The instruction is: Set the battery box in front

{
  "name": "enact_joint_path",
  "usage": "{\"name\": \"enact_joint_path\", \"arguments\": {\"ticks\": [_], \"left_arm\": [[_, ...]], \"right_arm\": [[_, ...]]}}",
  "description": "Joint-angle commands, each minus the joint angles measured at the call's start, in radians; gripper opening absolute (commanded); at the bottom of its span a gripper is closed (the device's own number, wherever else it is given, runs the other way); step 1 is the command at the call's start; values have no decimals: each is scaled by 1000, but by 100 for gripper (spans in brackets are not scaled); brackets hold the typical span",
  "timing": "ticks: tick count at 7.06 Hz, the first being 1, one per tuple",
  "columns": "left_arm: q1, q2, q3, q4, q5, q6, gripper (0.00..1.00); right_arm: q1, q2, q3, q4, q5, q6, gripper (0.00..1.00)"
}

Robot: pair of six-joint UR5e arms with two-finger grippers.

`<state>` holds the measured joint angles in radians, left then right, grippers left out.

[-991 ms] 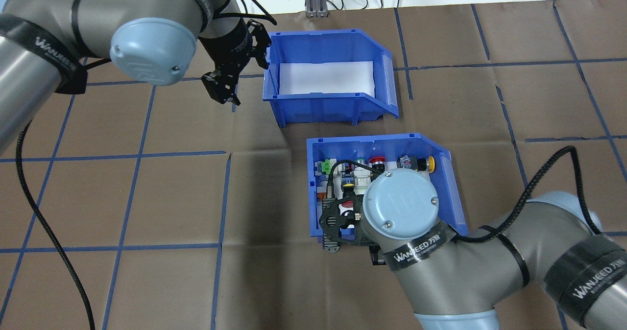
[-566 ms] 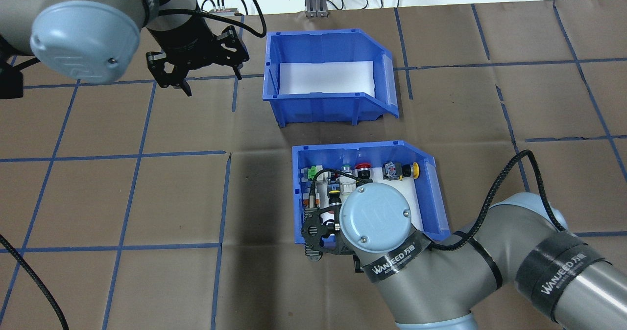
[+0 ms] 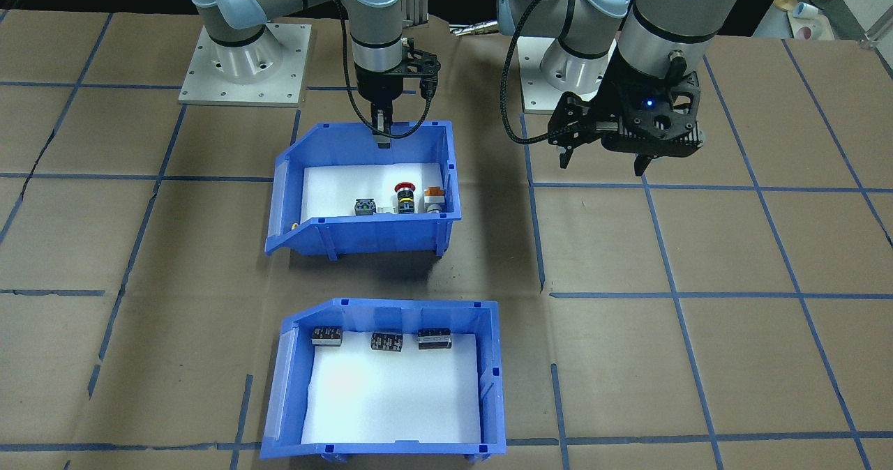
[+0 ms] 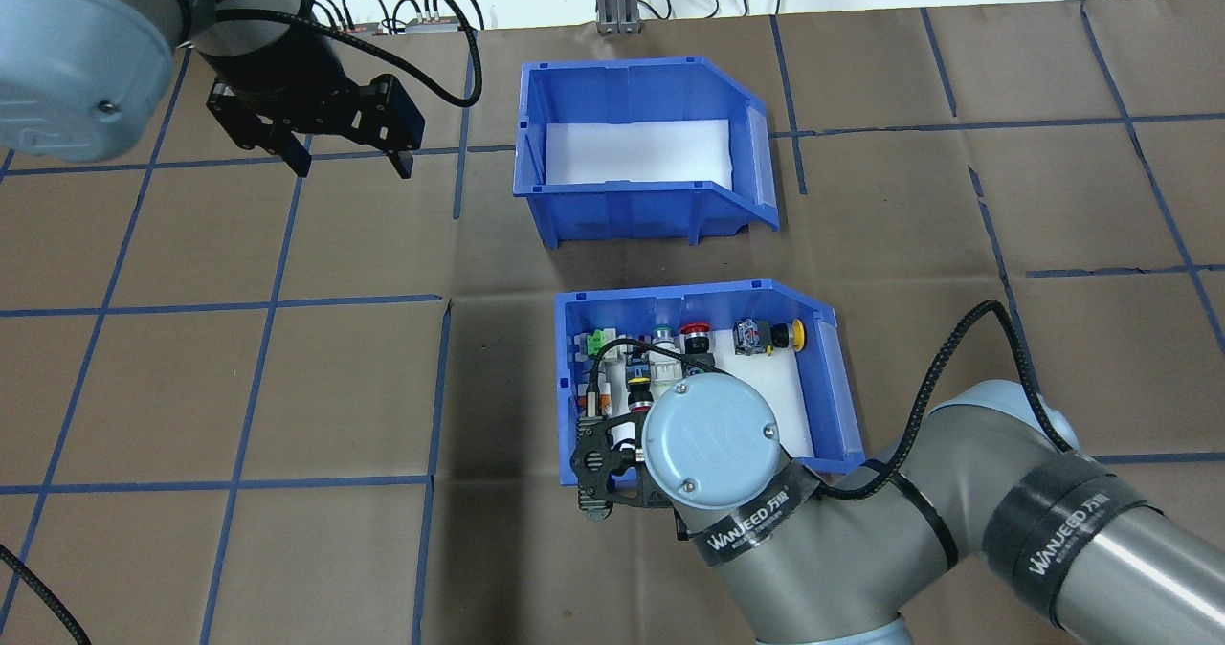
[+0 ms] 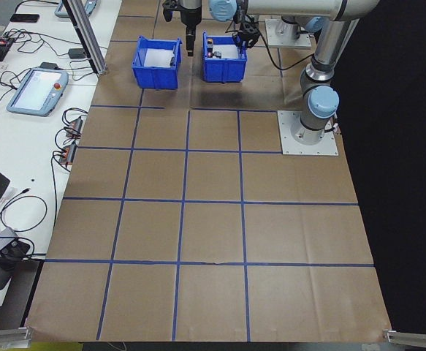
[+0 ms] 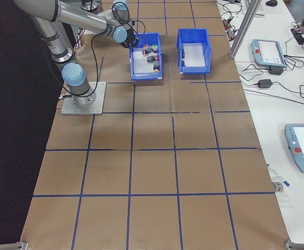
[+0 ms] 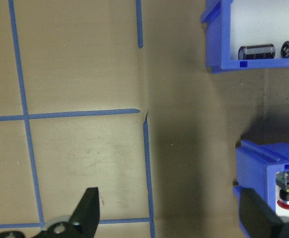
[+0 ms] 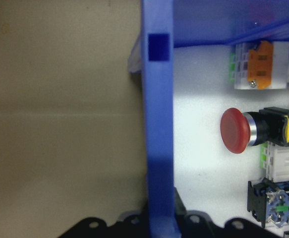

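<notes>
Now, from the front-facing camera I see the battery box [image 3: 385, 379] on the counter [image 3: 698, 282], on the operators' side, with three small black-and-silver blocks [image 3: 386, 341] lined along its wall nearest the robot. Beyond it sits the switch bin [image 3: 370, 191], whose robot-side wall is pinched by the right gripper [image 3: 381, 134]. The left gripper [image 3: 605, 160] hangs over bare counter off to the side, fingers spread and holding nothing.

Overhead, I have the battery box [image 4: 636, 152] at the far side, only its white liner showing. The switch bin [image 4: 703, 377] lies nearer the robot, its near-left corner under the right gripper [image 4: 598, 463]. The left gripper [image 4: 346, 157] is well apart from both bins.

From the table's left end, the battery box [image 5: 156, 62] stands beside the switch bin [image 5: 224, 58], a gap between them.

On the left wrist camera, both open fingers [image 7: 87, 213] frame bare counter, with a corner of each bin at the edge.

On the right wrist camera, the blue wall [image 8: 159, 129] runs between the fingers; a red push-button [image 8: 238, 130] lies inside.
</notes>
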<state>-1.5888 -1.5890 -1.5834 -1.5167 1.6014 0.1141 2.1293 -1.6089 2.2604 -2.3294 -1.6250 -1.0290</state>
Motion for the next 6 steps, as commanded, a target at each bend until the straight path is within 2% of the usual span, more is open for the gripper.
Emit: {"name": "enact_joint_path", "arguments": {"ticks": [1,2,4,5,6], "left_arm": [[12,37,-72,76,2,12,99],[9,43,-61,69,0,0,99],[13,76,-90,64,-76,5,99],[13,80,-90,62,-72,12,99],[15,78,-69,50,-70,13,99]], "right_arm": [[-14,12,-25,5,1,-8,100],[-22,14,-72,28,-4,-9,100],[-87,6,-201,224,-4,-8,100],[-145,3,-266,311,-3,4,100],[-187,-9,-324,333,-4,6,100]]}}
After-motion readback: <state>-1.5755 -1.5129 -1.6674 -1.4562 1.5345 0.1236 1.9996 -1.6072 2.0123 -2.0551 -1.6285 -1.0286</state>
